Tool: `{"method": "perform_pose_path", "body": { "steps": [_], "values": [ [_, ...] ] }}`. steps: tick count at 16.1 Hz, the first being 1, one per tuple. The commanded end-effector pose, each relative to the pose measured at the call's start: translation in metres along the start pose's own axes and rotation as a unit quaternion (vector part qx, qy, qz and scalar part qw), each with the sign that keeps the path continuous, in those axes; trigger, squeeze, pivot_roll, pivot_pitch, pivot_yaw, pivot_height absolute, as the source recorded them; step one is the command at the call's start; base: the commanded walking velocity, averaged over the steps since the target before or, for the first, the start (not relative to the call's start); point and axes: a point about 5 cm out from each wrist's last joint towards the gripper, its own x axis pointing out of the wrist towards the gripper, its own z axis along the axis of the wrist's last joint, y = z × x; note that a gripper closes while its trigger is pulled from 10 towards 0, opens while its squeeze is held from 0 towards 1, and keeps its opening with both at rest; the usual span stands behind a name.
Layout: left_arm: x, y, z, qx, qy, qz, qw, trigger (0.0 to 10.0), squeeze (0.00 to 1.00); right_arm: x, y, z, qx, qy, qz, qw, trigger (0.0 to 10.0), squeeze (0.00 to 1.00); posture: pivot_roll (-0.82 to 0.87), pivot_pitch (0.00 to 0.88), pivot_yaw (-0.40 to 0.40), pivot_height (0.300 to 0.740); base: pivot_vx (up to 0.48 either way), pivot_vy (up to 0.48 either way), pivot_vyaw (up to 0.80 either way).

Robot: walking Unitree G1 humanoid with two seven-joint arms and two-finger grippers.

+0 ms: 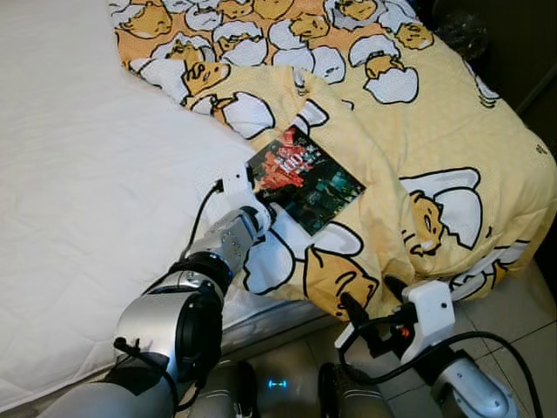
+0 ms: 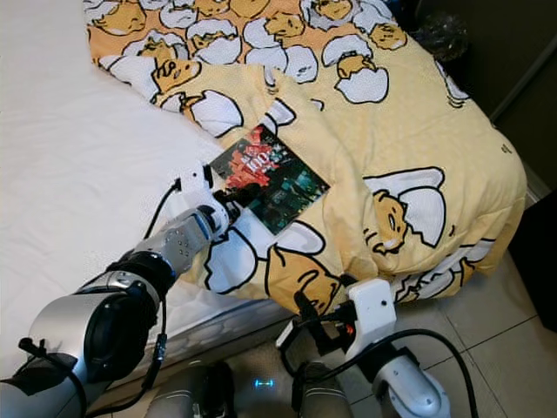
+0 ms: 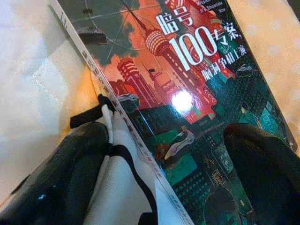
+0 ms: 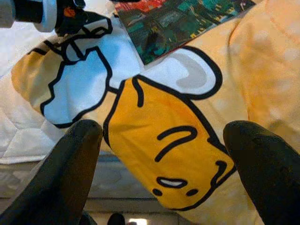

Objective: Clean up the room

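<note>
A: Left tool (image 1: 261, 207) at the spine edge of the paperback book (image 1: 305, 179), fingers spread wide. One finger (image 3: 70, 173) sits on the cartoon-egg blanket (image 1: 452, 131) beside the spine, the other (image 3: 265, 164) over the cover. Straddling the spine edge, nothing gripped yet.

B: Where's the book?

A: Flat on the yellow blanket, on the bed, close to where the blanket edge meets the bare white mattress (image 1: 78, 174). Cover up, red tower art, "100" in the title.

B: Why come in at the spine edge?

A: My guess: it lies flat on soft fabric, so an edge is the only place to pinch.

B: Right tool?

A: Right tool (image 1: 370, 324) low, off the bed's foot edge over the tiled floor (image 1: 513, 322), fingers wide, empty, facing the blanket's hanging edge. Looks poised at the fabric.
</note>
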Motion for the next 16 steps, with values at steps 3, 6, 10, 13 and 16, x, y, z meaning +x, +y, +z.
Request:
{"method": "perform_pose_path", "body": {
  "steps": [3,6,10,13,16],
  "values": [
    [0.000,-0.003,-0.012,-0.018,0.019,-0.006,1.000,10.0,0.00,-0.002,0.005,0.001,0.001,0.000,0.002,1.000,10.0,0.00,-0.29,0.221,0.046,0.710,0.000,0.000,0.00],
    [0.002,-0.007,0.011,0.105,-0.024,-0.001,0.994,10.0,0.00,0.003,0.001,0.004,-0.011,-0.012,-0.008,1.000,10.0,0.00,-0.28,0.195,0.047,0.710,0.000,0.000,0.00],
    [-0.013,-0.010,0.037,0.357,-0.156,-0.037,0.920,10.0,0.00,0.013,-0.021,0.025,-0.032,-0.095,-0.140,0.985,10.0,0.00,-0.22,0.119,0.071,0.710,0.000,0.000,0.00],
    [-0.043,0.004,0.040,0.378,-0.209,-0.051,0.900,10.0,0.00,0.024,-0.018,0.032,-0.038,-0.125,-0.154,0.979,10.0,0.00,-0.15,0.061,0.077,0.710,0.000,0.000,0.00],
    [-0.077,0.016,0.033,0.388,-0.228,-0.036,0.892,10.0,0.00,0.038,-0.019,0.038,-0.036,-0.157,-0.178,0.971,10.0,0.00,-0.10,0.002,0.082,0.710,0.000,0.000,0.00]
  ]
}}
